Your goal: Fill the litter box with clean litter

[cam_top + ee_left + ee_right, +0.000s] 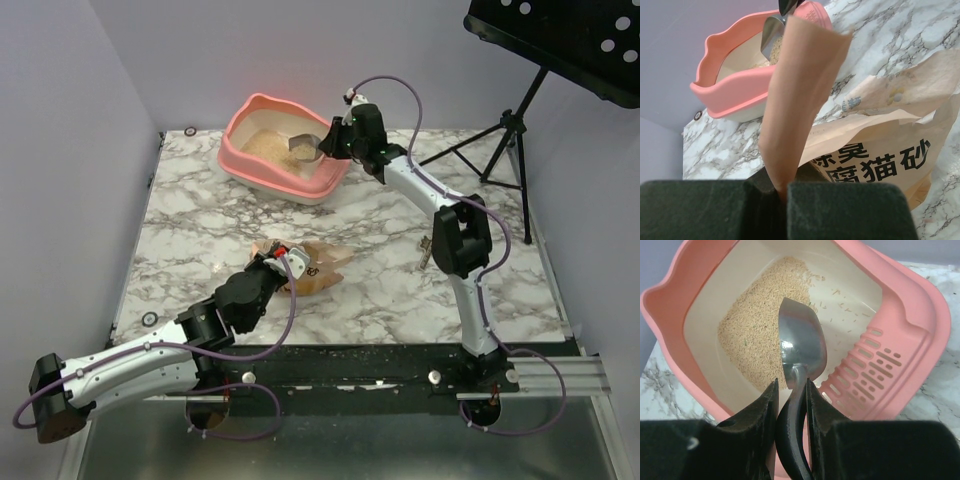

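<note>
Marble-pattern table (pixel 400 290), plain pale walls, black music stand (pixel 560 40) at far right.

Right gripper (pixel 791 390): jaws narrowed onto the black handle of a metal scoop (pixel 802 345), bowl out over the litter box (pixel 910 315).

Box: salmon-pink, wavy raised rim, cream inside, sitting toward the far left of the table.

Clean litter (pixel 755 340): pale tan granules in a thin patch covering part of the box floor, with a few stray grains toward the slotted side.

Left gripper (pixel 782 192): clamped tight on a tan paper flap (pixel 800 90) of the litter bag (pixel 880 150), which lies mid-table.

Only the right wrist view shows a slotted pink panel (pixel 875 375) at one end of the box. It may be a clipped-in sifter, can't confirm. Only the left wrist view clearly shows the black Chinese print on the bag.

Count: one box, one scoop, one bag, two arms.
</note>
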Motion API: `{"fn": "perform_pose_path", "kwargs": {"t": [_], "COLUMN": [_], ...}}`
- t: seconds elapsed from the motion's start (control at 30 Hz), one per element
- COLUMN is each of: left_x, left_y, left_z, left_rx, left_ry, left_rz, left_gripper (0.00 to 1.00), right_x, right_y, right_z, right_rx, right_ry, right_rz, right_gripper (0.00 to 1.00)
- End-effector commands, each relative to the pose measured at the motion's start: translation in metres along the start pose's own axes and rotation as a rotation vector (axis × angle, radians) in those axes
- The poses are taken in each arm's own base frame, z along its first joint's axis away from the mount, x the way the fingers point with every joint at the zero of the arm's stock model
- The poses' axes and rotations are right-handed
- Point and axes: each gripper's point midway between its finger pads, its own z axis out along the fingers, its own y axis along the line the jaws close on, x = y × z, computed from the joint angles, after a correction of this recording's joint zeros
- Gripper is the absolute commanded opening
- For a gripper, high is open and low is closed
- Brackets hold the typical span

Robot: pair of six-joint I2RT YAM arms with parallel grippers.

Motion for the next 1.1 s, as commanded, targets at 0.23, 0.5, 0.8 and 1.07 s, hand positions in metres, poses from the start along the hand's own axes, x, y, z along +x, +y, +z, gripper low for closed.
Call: {"fn": "perform_pose_path", "kwargs": {"t": [0.23, 0.5, 0.8, 1.07], "left_x": [-0.015, -0.016, -0.017, -0.019], "left_y": [0.014, 0.013, 0.011, 0.014], "left_z": [0.003, 0.004, 0.004, 0.003], "left_rx": [-0.06, -0.052, -0.044, -0.049], "left_ry": [-0.024, -0.022, -0.025, -0.032], "left_rz": [-0.034, -0.037, -0.041, -0.049], "left_gripper": [0.0, 0.0, 0.0, 0.0], "right_x": [0.022, 0.034, 0.048, 0.052], "right_y": [-0.026, -0.04, -0.051, -0.072], "right_z": [0.007, -0.017, -0.035, -0.067], "right_rx": [0.126, 0.196, 0.239, 0.297], "right_ry": [0.061, 0.091, 0.139, 0.169], "right_rz": [-0.042, -0.069, -0.083, -0.041], "right_gripper": [0.01, 0.01, 0.0, 0.0]}}
